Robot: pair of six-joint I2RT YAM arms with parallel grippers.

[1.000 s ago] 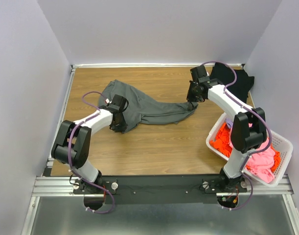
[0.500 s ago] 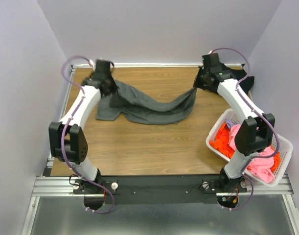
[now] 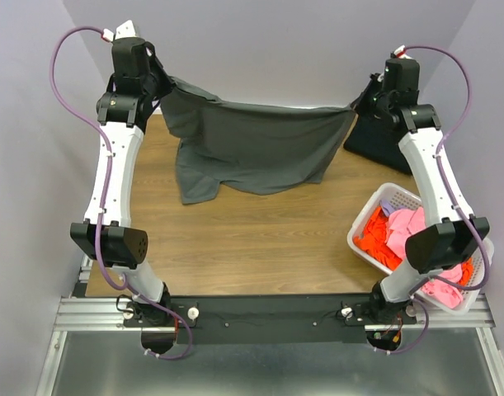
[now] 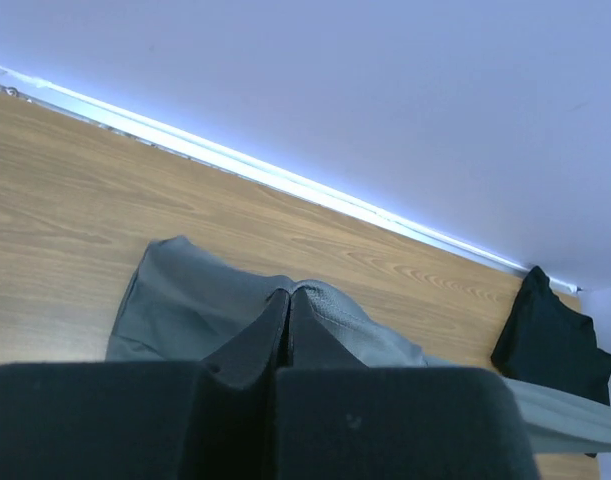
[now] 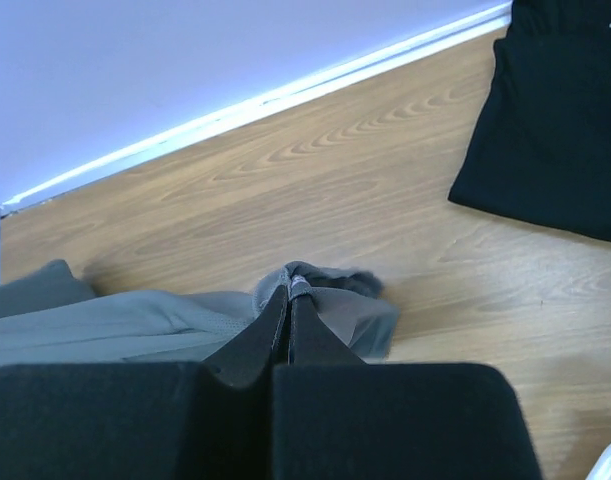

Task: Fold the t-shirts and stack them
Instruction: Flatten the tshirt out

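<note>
The dark grey t-shirt (image 3: 252,148) hangs spread in the air, left of the basket (image 3: 480,237) and farther back. My left gripper (image 3: 157,82) pinches one top corner and my right gripper (image 3: 360,103) pinches the other, fingers tight on cloth. The black t-shirt (image 3: 379,136) lies just behind the basket. The orange t-shirt (image 3: 375,235) and pink t-shirt (image 3: 404,227) sit inside it.

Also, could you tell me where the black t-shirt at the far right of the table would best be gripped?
Probably its near left corner, pinched from above, coming in from its open left side. The black t-shirt lies flat on the table with the back wall close behind, and that corner sits clear on bare wood.
</note>
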